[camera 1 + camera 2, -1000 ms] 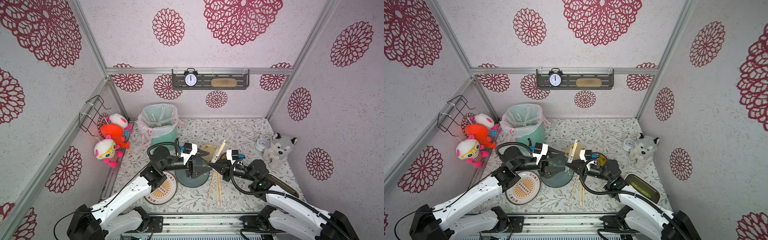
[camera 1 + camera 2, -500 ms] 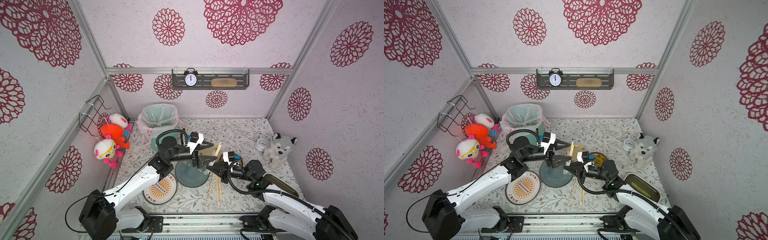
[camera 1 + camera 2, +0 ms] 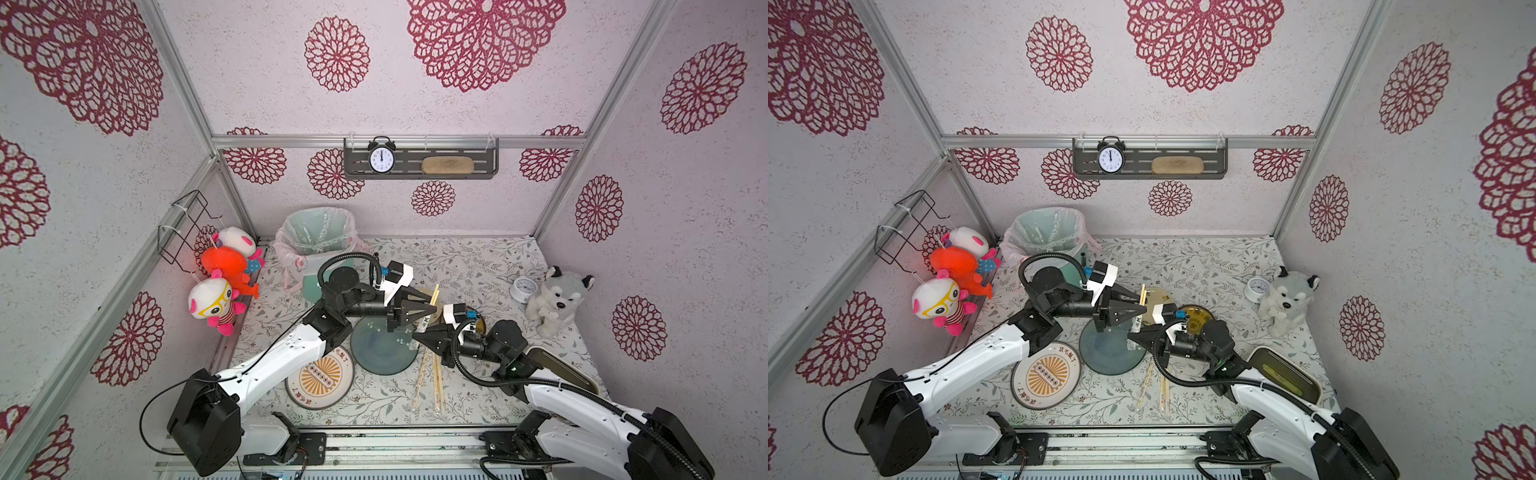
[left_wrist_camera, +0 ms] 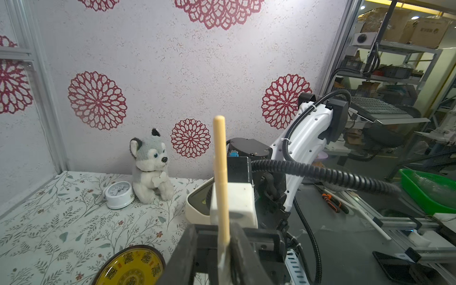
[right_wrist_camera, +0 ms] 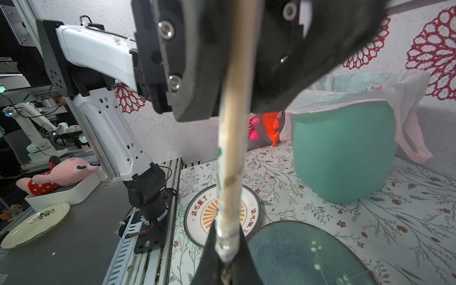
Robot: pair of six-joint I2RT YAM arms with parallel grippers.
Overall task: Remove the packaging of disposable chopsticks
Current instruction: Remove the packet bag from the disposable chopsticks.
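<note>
Premises: robotics lab, staged as a home corner. Floral wallpaper panels (image 3: 257, 95) set in an aluminium frame (image 3: 291, 142) enclose a cloth-covered tabletop (image 3: 478, 266). Beyond the booth: shelving (image 4: 399, 47) with cartons (image 4: 429, 30), keyboard (image 4: 377, 106), pliers (image 4: 333, 201), another robot arm (image 5: 29, 121) (wrist views).

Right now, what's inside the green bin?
A pinkish liner bag lines the bin; a few clear crinkly sleeves lie inside. Anything deeper is hidden by the rim and folds.

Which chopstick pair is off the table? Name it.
The pair gripped by the right hand, raised; the other two pairs lie flat on the table.
</note>
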